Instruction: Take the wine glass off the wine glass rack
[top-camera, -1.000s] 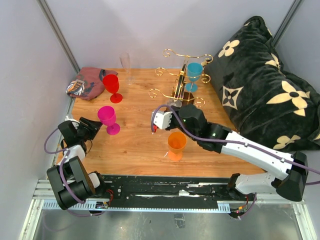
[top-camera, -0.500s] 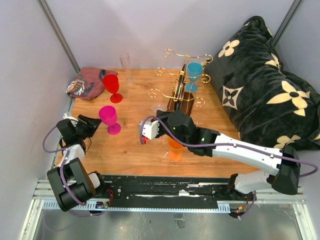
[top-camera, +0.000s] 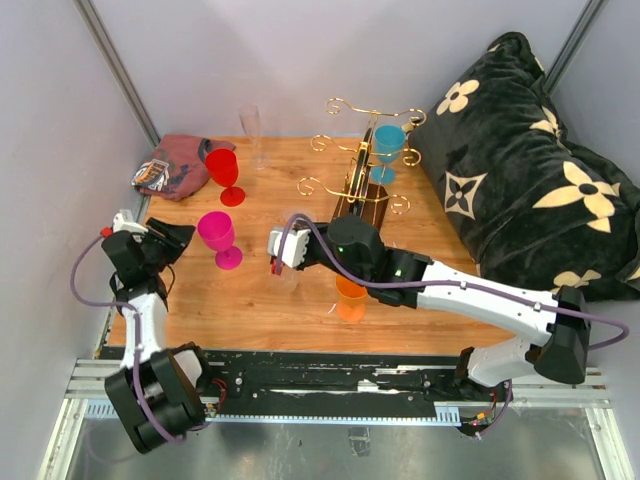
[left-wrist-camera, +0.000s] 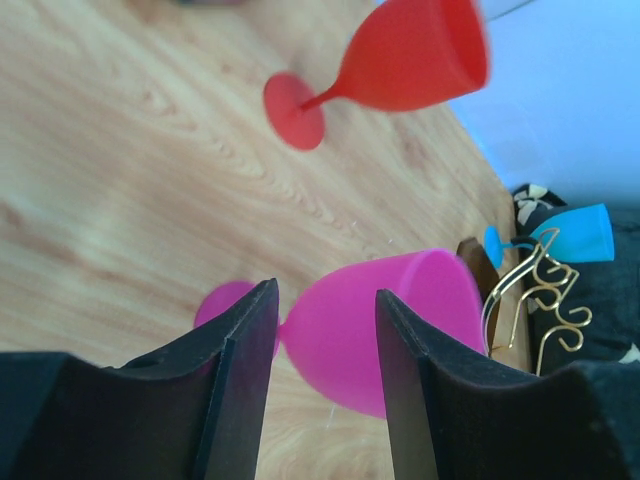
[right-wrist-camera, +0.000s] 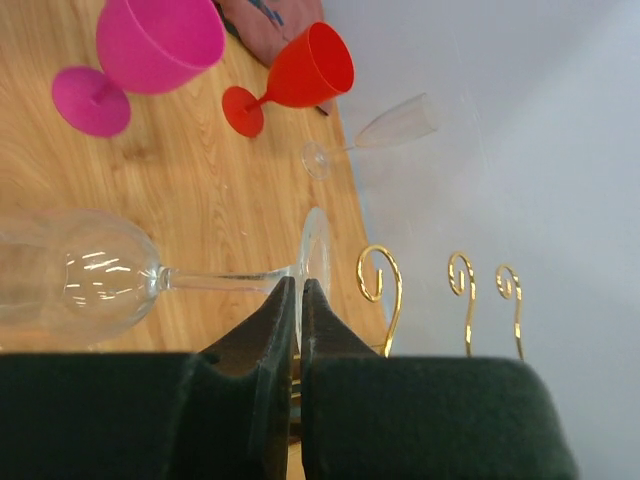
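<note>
The wine glass (right-wrist-camera: 90, 285) is clear and hangs upside down: its long axis is about vertical, with the foot on top and the bowl's mouth pointing at the table. It is off the wine glass rack, to the rack's left, over the wood between the pink glass and the orange glass. Whether its rim touches the table cannot be told.

A black pillow (top-camera: 540, 170) with cream flowers leans at the right side. The wooden table (top-camera: 270, 300) carries everything else. The right gripper (right-wrist-camera: 299, 290) is clenched on the wine glass's foot, fingers nearly together with the thin disc pinched edge-on between them. The wine glass rack (top-camera: 360, 175) stands near the back, a dark base with gold wire arms ending in curls; one blue glass (top-camera: 388, 140) stands on the table behind it. A crumpled reddish cloth (top-camera: 170, 165) lies at the back left corner. The left gripper (left-wrist-camera: 325, 297) is released, jaws spread and holding nothing, near the pink glass.

Six glasses in all, one of each: the held clear one, the blue, an orange glass (top-camera: 352, 290) partly under the right arm, a pink glass (top-camera: 215, 235), a red glass (top-camera: 222, 170), and a clear flute (top-camera: 250, 125) by the back wall.
</note>
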